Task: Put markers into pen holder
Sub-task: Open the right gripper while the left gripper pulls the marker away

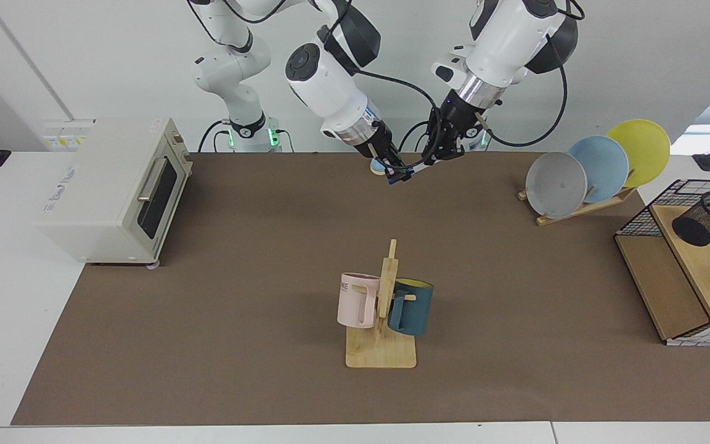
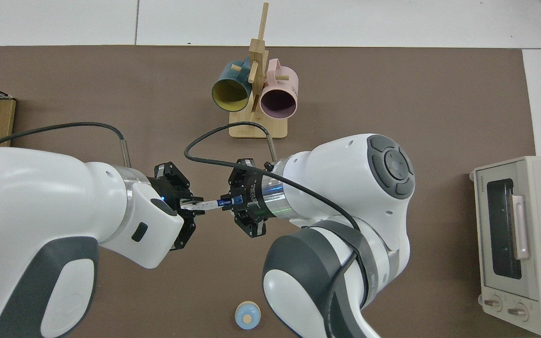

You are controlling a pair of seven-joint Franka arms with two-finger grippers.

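The marker (image 2: 207, 203), white with a blue labelled end, hangs level above the mat between the two grippers; in the facing view the marker (image 1: 415, 166) shows as a short sliver. My right gripper (image 2: 229, 202) (image 1: 399, 174) is shut on its blue end. My left gripper (image 2: 189, 205) (image 1: 431, 158) is closing its fingers on the white end. The pen holder (image 1: 709, 217), a black mesh cup, lies tilted on the wooden shelf at the facing view's far right, well away from both grippers. It is outside the top view.
A wooden rack (image 1: 383, 345) (image 2: 257, 127) with a pink mug and a dark blue mug stands mid-mat. A toaster oven (image 1: 114, 188) (image 2: 514, 244) sits at one end, a plate rack (image 1: 595, 169) and a wire basket frame (image 1: 638, 213) at the other. A small blue round object (image 2: 247, 315) lies under the arms.
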